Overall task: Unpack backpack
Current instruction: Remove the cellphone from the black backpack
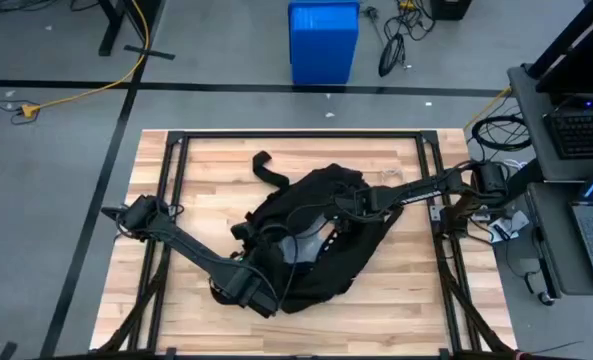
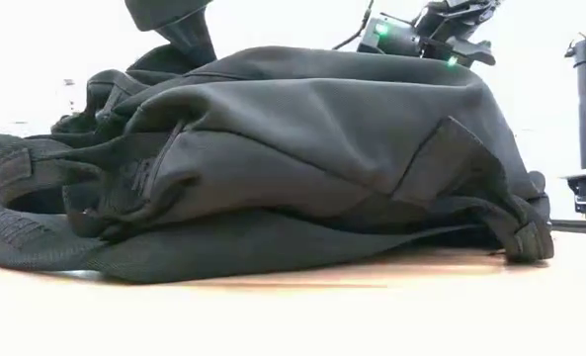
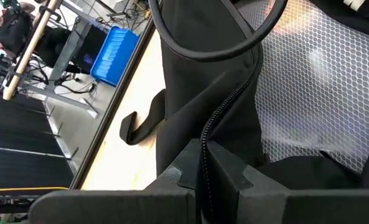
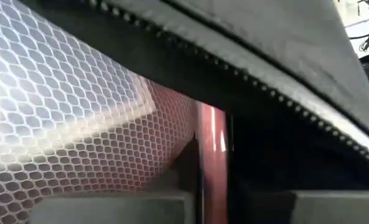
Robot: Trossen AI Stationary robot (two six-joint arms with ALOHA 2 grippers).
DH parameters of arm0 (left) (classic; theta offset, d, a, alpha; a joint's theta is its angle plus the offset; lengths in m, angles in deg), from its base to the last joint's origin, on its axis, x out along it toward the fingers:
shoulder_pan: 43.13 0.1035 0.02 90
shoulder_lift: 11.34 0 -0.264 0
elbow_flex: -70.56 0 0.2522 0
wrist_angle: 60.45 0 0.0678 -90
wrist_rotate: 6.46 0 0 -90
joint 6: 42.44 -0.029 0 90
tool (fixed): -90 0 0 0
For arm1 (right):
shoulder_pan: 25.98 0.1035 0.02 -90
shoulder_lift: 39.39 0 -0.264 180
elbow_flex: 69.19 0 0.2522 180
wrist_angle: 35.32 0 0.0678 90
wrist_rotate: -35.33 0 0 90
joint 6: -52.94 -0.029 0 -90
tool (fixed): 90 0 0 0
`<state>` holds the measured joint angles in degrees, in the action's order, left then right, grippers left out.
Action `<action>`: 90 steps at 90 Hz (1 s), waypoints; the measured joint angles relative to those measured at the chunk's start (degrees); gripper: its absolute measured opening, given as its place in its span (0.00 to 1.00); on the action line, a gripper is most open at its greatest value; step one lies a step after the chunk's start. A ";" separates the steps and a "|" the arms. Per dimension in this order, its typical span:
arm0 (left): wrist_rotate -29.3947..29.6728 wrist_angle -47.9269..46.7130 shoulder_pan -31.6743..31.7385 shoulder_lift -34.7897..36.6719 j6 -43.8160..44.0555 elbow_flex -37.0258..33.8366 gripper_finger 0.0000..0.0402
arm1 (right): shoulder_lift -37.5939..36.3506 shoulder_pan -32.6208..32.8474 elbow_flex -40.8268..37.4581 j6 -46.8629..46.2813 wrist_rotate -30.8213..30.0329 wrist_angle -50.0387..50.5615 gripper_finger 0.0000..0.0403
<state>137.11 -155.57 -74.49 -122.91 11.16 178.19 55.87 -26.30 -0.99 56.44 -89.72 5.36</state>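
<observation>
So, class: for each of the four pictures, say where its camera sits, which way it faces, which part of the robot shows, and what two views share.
High view: above the table, facing down at an angle toward the backpack; both arms show.
Low view: at table-top height, facing level across the backpack; arm parts show above it.
Left wrist view: on the left arm, facing along the open zipper; left hand shut on the fabric edge.
Right wrist view: on the right arm, inside the opening, facing white mesh; right hand at the bottom edge.
Shared: both wrist views show the mesh.
</observation>
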 joint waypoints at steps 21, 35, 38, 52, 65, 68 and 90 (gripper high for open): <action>-0.08 0.00 0.00 0.00 0.00 0.00 0.02 | -0.12 0.39 0.00 -0.36 2.19 0.28 0.03; -0.30 -0.13 0.00 0.00 -0.02 0.02 0.02 | -1.02 2.22 1.52 -1.54 3.64 5.17 0.03; -0.32 -0.13 0.00 0.00 -0.02 0.02 0.02 | -1.31 2.77 2.45 -2.17 3.96 7.02 0.03; -0.32 -0.20 0.00 0.00 -0.02 0.04 0.02 | -2.22 6.50 8.55 -5.80 4.37 16.19 0.03; -0.32 -0.44 0.14 0.00 0.07 0.04 0.02 | -2.29 11.26 14.33 -7.94 7.05 21.38 0.03; -0.31 -0.69 0.25 0.00 0.11 0.04 0.02 | -2.29 12.33 15.62 -8.46 8.41 21.97 0.03; -0.32 -7.03 0.96 0.00 5.59 0.04 0.02 | -2.29 19.75 22.17 -12.42 16.19 28.06 0.03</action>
<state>136.79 -162.61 -73.52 -122.91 16.75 178.23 53.58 -6.55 21.17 44.02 -73.53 33.42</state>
